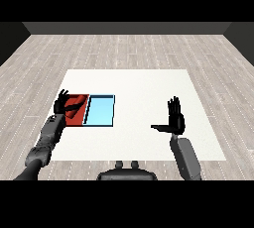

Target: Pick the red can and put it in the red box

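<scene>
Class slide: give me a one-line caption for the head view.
Left hand over the red tray beside the light blue tray; right hand raised open above the white table.

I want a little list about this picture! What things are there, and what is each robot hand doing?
table: white table
red tray: at the left of the table
light blue tray: touching the red tray's right side
red can: tilted over the red tray, at the left hand
left hand: over the red tray, fingers spread beside the can
right hand: open, fingers straight, thumb out, over bare table at the right, holding nothing
</scene>
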You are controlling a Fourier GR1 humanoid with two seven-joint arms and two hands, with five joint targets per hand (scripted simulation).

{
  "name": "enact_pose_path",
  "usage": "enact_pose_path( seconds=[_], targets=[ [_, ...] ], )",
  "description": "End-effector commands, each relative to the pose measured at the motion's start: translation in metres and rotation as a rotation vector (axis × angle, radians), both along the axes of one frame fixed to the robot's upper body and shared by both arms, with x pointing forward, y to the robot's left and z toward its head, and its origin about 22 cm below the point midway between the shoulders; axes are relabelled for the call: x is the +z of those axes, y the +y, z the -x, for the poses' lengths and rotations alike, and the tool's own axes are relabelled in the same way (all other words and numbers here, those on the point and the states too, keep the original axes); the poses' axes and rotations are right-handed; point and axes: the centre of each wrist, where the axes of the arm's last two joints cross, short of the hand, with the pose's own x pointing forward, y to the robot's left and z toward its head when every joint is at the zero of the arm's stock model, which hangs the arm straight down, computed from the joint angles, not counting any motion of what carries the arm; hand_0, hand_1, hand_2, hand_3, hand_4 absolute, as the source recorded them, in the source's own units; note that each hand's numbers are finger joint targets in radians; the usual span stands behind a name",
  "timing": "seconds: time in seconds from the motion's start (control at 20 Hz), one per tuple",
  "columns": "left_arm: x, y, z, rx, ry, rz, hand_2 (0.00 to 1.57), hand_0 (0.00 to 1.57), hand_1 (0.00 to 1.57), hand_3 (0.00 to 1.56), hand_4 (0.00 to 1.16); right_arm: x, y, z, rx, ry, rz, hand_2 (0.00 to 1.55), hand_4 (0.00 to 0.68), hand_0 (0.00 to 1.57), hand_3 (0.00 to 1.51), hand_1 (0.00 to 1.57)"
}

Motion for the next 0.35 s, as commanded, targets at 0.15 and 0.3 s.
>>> enact_pose_path(
  seconds=[0.15, 0.3],
  targets=[
    [-0.003, -0.064, -0.009, -0.218, -0.535, 0.39, 0.0, 0.0, 0.0, 0.0, 0.0, 0.001, -0.006, 0.0, 0.036, -0.011, 0.048, 0.0, 0.0, 0.0, 0.0, 0.0],
    [-0.017, -0.092, 0.007, -0.305, -0.539, 0.425, 0.0, 0.0, 0.0, 0.0, 0.0, -0.007, -0.004, 0.005, 0.061, -0.011, 0.059, 0.0, 0.0, 0.0, 0.0, 0.0]
  ],
)
